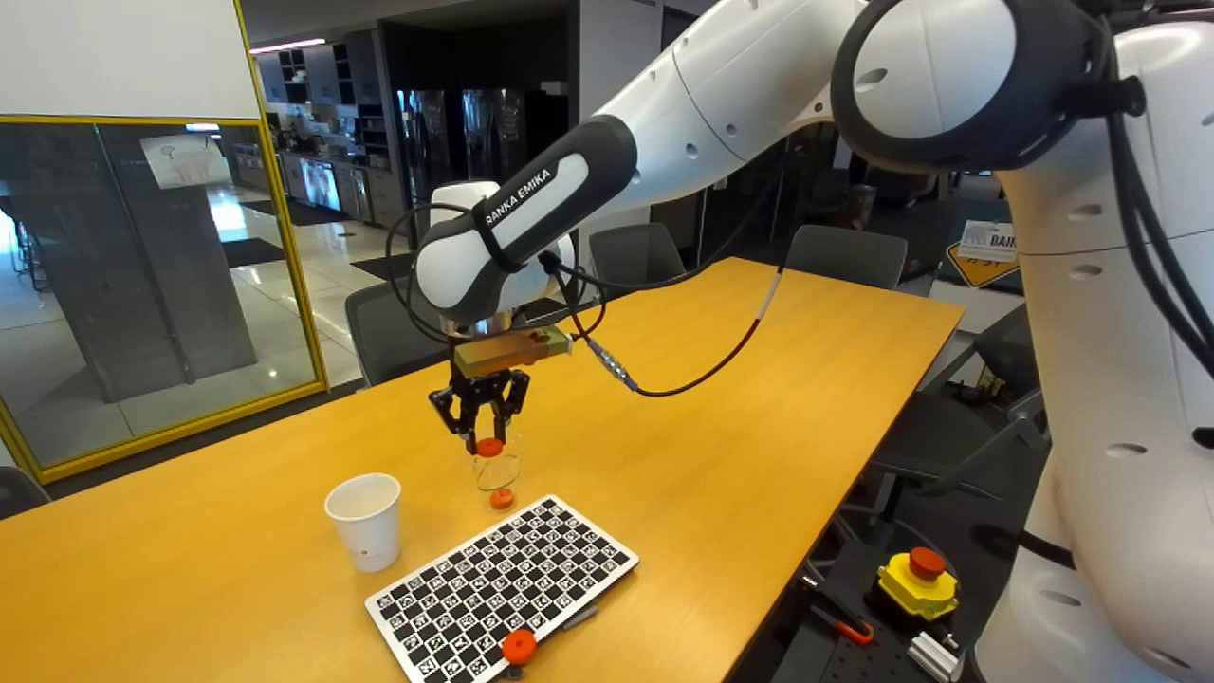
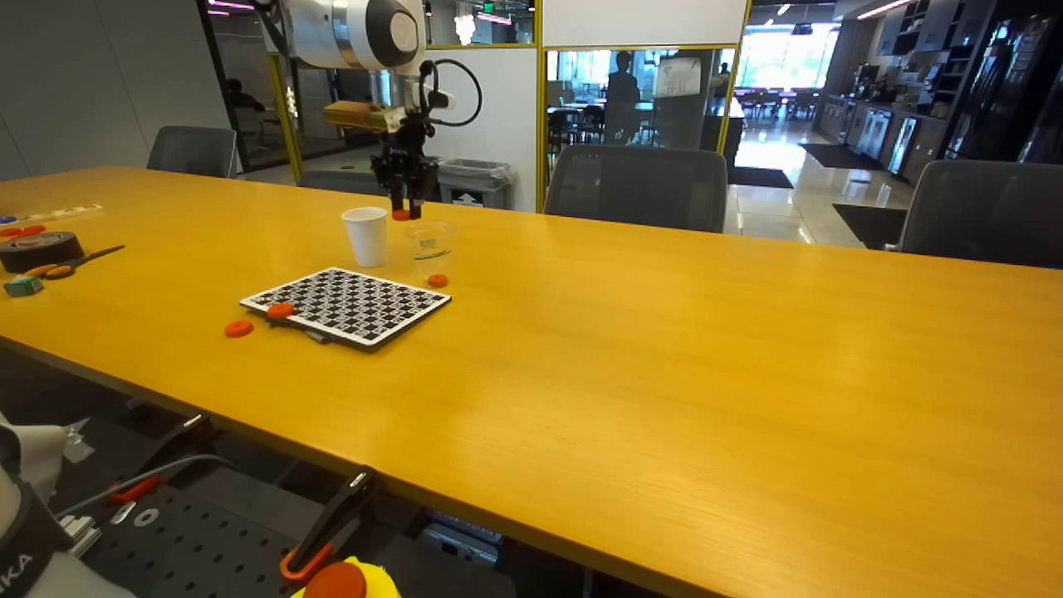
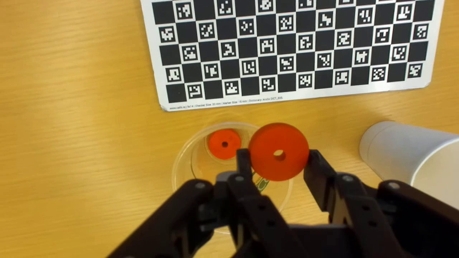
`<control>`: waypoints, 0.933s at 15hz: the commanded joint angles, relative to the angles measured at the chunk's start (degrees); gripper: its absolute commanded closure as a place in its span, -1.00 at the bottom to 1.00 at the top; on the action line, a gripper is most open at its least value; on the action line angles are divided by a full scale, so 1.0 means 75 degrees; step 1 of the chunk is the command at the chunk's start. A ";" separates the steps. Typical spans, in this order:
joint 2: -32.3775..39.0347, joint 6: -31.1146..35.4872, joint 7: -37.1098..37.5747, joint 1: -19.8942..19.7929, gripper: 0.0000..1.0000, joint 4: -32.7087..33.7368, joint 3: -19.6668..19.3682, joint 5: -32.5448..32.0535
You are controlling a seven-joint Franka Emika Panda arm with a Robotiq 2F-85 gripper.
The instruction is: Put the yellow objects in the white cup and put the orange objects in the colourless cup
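My gripper (image 3: 278, 156) is shut on an orange piece (image 3: 278, 138), a round disc with a centre hole, held above the table. In the wrist view it overlaps the colourless cup's (image 3: 199, 168) rim; both exterior views show it near the cup's top. Another orange piece (image 3: 225, 136) lies at the bottom of that cup (image 1: 496, 471). The white cup (image 1: 368, 524) stands beside it, also in the wrist view (image 3: 394, 154). An orange piece (image 2: 280, 310) is at the board's edge, another (image 2: 239, 329) on the table. No yellow pieces show; the white cup's inside bottom is hidden.
A checkered board (image 1: 503, 579) lies in front of the cups, with a dark pen-like item (image 2: 311, 332) at its edge. A dark tape roll (image 2: 40, 252), scissors (image 2: 75, 264), a green block (image 2: 23, 286) and more orange-red pieces (image 2: 31, 230) lie at the table's left side in the second exterior view.
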 commanded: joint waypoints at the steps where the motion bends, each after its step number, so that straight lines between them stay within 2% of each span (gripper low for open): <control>1: 0.0471 -0.0387 -0.0185 -0.0036 0.52 0.0753 -0.0027 0.0117; 14: 0.1073 -0.0524 -0.0393 -0.0245 0.52 0.1500 -0.0098 0.0170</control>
